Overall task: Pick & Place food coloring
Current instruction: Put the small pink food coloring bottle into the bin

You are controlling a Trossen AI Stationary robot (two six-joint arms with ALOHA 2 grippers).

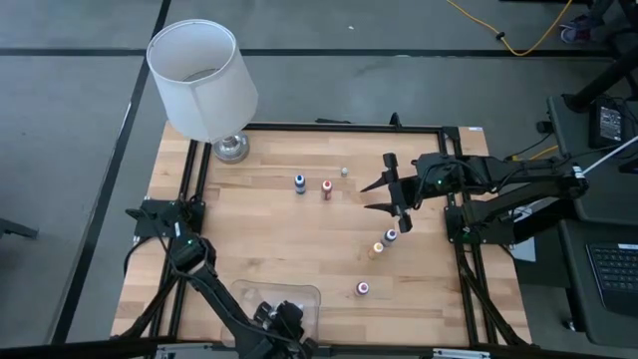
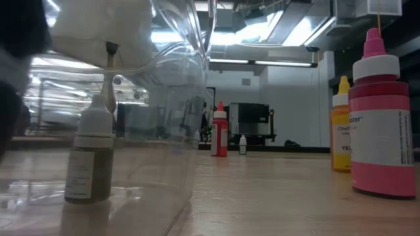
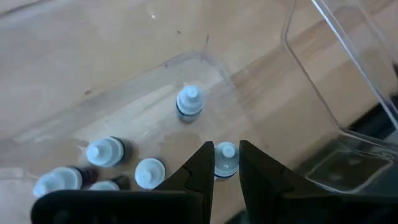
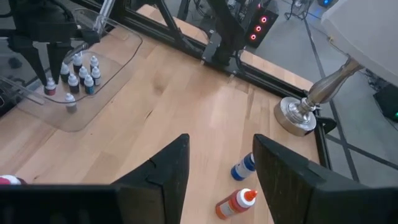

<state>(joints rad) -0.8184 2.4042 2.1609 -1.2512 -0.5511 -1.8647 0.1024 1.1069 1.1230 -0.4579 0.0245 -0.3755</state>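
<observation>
Left end effector (image 3: 225,147) poised low over the clear tray (image 1: 299,295) at 6 o'clock on the tabletop (image 1: 269,239), straddling one food coloring bottle (image 3: 226,158); cannot tell whether clamped or already slack. Several more capped bottles standing just beside it in the tray.

Right end effector (image 1: 366,197) part open at 3 o'clock, empty, aimed toward 9 o'clock at the blue bottle (image 1: 300,183) and red bottle (image 1: 326,189), which stand near each other but apart.

Judged as set-down in the tray:
- Lower until the base sits flat, then release gently.
- Withdraw straight up to avoid toppling neighbours.
- Keep off the tray wall.

For the next pick on the right:
- Centre on one bottle only.
- Close across the body below the cap.
- Avoid brushing the other bottle.

All visible bottles upright, long axis vertical, caps pointing straight up. Three more standing loose toward 4 o'clock on the tabletop.
</observation>
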